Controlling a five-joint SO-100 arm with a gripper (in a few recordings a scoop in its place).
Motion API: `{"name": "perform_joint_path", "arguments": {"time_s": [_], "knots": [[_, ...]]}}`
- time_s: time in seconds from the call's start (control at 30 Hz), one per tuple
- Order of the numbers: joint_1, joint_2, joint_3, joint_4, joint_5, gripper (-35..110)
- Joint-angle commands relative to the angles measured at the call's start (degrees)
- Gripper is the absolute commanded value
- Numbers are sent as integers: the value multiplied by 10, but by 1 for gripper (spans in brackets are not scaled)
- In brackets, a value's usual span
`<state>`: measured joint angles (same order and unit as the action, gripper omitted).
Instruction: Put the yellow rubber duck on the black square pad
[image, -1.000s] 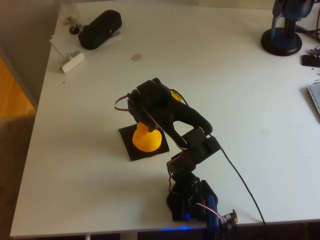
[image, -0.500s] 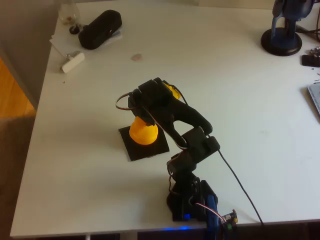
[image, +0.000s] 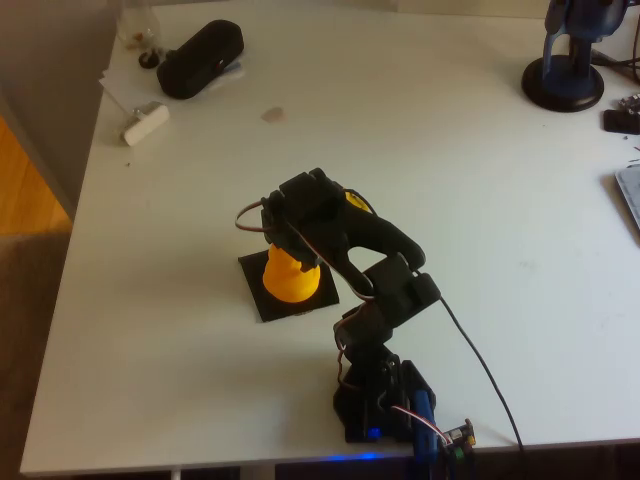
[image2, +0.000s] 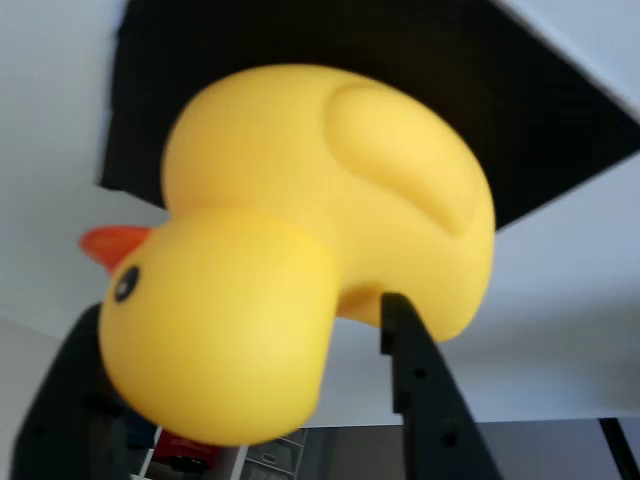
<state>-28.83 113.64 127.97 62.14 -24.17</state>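
The yellow rubber duck stands on the black square pad near the middle of the table in the overhead view. My black gripper reaches down over the duck's head from the right. In the wrist view the duck is close up, orange beak to the left, with the pad behind it. My gripper is opening around the duck, with one black finger at the left of its head and the other against its neck.
A black oblong case and a small white object lie at the table's back left. A blue stand is at the back right. The arm's base sits at the front edge.
Half a second ago the duck was higher and further towards the pad's back left. Now it sits lower on the pad, and the gripper has shifted slightly down with it.
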Motion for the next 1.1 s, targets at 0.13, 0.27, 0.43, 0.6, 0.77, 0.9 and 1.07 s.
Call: {"name": "perform_joint_path", "arguments": {"time_s": [0.13, 0.27, 0.43, 0.6, 0.77, 0.9, 1.07], "knots": [[-3, 18, -14, 3, -8, 30], [4, 18, -51, 3, -8, 31], [4, 18, -80, 4, -8, 31], [3, 18, -76, 26, -6, 30], [1, 53, -84, 119, -8, 30], [6, 149, -91, 139, -9, 30], [7, 183, -106, 171, -9, 30]]}}
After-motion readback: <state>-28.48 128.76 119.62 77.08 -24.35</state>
